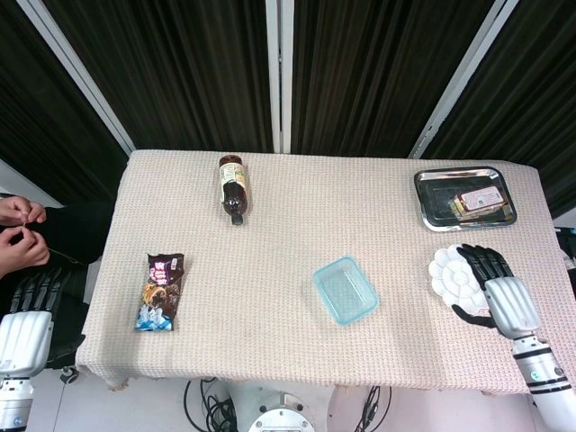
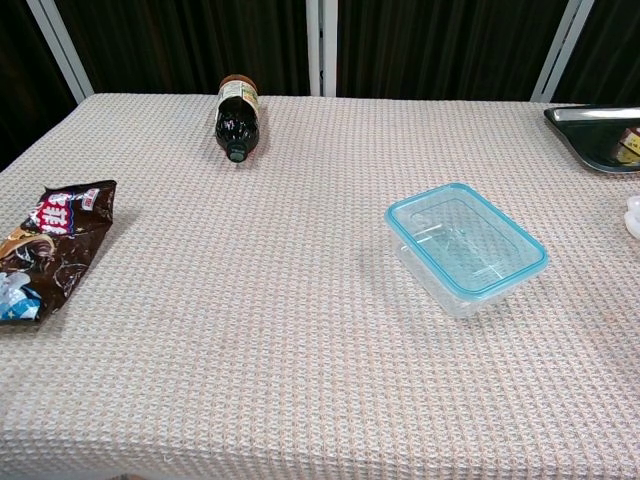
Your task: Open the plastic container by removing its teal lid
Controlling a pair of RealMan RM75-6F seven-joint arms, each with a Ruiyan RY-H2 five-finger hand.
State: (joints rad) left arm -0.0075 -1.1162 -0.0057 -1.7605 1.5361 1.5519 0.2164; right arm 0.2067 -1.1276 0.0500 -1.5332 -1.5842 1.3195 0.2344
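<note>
The table [image 1: 270, 270], covered in a pale waffle-weave cloth, fills both views; the chest view cuts off its near, left and right edges. Dark curtains [image 1: 180, 72] hang behind it.

The right hand [image 1: 490, 286] sits over the right side of the table, its dark fingers spread above the edge of a white paint palette [image 1: 450, 277] and grasping nothing — part of the palette is hidden beneath it. Whether the fingers touch the palette cannot be told. The chest view shows only a sliver of the palette at its right border and no hand.

The left hand [image 1: 29, 310] hangs off the table's left edge, fingers extended and loosely apart, holding nothing; its lower arm is cut off by the frame.

A steel tray [image 1: 464, 198] lies at the far right corner, holding a packet too small to identify. A brown snack packet [image 1: 160, 290] lies flat near the left edge. A dark bottle [image 1: 232, 187] lies on its side at the far centre, cap pointing toward the near side.

The plastic container [image 2: 466, 250] stands right of centre, well apart from both hands, its teal lid [image 2: 430, 200] seated on the rim — contents, if any, cannot be made out.

A person's hands [image 1: 18, 236] show at the left border, mostly cut off.
</note>
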